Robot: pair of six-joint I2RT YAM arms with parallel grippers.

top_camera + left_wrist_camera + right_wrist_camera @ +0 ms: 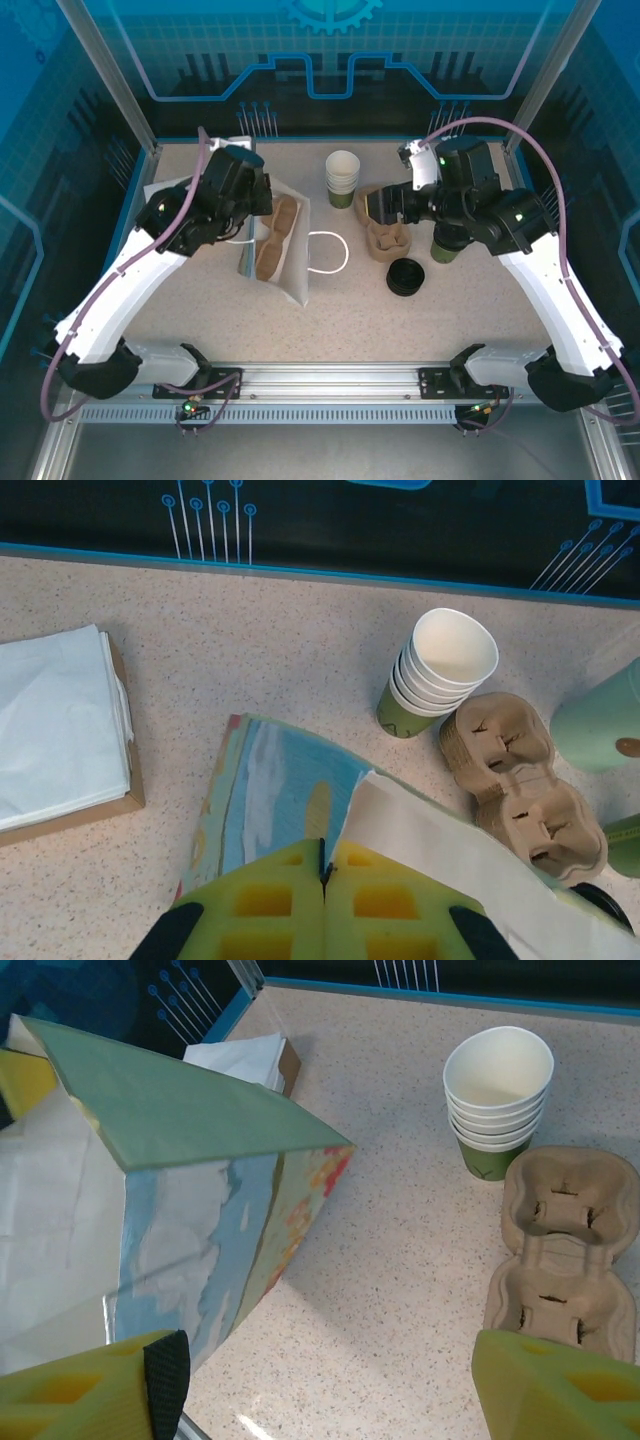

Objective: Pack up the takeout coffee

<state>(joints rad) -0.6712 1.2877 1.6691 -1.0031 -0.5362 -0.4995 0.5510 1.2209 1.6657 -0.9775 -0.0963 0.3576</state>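
Table (250, 630), bag (290, 790) in left tool (322, 868)

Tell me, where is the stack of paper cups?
In the top view, the stack of paper cups stands at the far middle of the table, right of the paper bag and just behind the cardboard cup carrier.

We see a speckled beige worktop (350, 320), a dark back wall (320, 110) printed with blue circuit lines, and a slotted metal rail (330, 383) along the near edge.
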